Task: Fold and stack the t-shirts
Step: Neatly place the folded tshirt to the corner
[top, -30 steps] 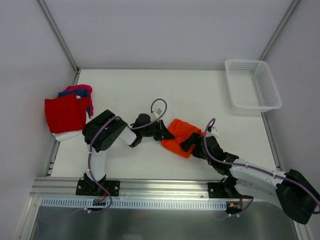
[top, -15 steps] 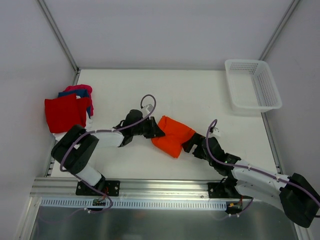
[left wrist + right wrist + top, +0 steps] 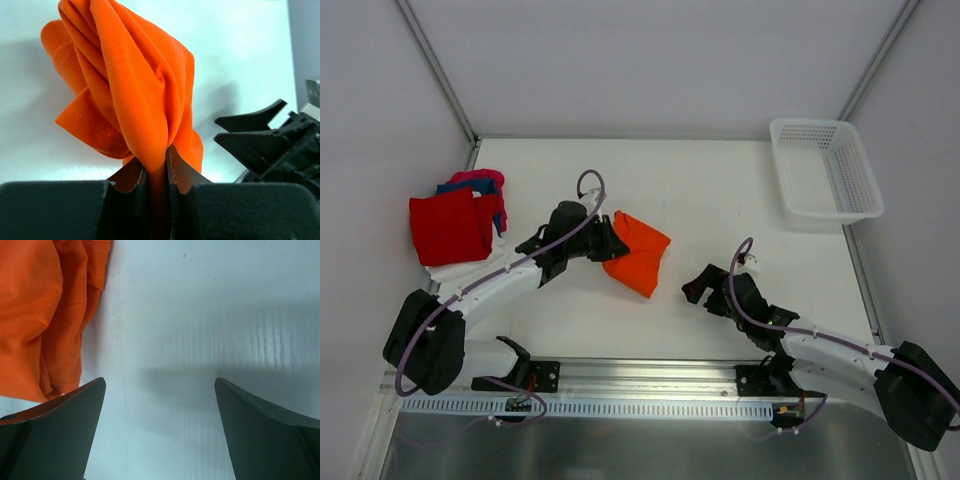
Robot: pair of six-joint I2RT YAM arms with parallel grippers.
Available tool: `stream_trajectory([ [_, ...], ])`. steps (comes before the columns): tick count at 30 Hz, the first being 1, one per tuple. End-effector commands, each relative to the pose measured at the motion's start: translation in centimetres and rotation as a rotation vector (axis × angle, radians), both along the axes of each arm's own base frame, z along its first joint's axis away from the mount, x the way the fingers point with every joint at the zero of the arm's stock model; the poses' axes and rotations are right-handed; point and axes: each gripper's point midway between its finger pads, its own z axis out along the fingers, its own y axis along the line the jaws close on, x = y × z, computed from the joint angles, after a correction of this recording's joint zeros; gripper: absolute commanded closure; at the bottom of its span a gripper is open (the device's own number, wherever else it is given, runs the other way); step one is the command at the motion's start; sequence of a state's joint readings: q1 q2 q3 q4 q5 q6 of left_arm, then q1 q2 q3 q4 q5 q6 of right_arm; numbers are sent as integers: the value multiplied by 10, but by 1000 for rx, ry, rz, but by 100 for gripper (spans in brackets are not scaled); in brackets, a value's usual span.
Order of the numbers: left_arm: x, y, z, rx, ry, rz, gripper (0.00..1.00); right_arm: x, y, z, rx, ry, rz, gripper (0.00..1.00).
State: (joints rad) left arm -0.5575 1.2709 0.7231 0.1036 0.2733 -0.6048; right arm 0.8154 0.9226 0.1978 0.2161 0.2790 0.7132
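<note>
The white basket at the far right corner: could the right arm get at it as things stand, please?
Probably yes: the right gripper is open and empty, and only bare table lies between it and the basket.

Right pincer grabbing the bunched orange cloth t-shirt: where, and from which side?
I'd take the bunched orange cloth t-shirt by its loose right edge, coming low from the right. The left pincer is shut on its left end; the open right pincer sits on the free side, apart from the cloth.

Black-and-white arms [image 3: 495, 283] (looping purple cables [image 3: 590, 172])
</note>
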Motion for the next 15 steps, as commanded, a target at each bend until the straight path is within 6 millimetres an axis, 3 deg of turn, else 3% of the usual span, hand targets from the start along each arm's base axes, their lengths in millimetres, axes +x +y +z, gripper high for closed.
stream_trajectory([
  [1, 16, 13, 9, 61, -23, 35, 100, -8, -6, -11, -40, 27, 15, 4],
  [6, 41, 42, 12, 127, -10, 135, 100, -9, -10, -7, -40, 10, 12, 4],
  [15, 77, 125, 19, 192, 48, 362, 100, -10, -17, -8, -43, -14, 0, 3],
])
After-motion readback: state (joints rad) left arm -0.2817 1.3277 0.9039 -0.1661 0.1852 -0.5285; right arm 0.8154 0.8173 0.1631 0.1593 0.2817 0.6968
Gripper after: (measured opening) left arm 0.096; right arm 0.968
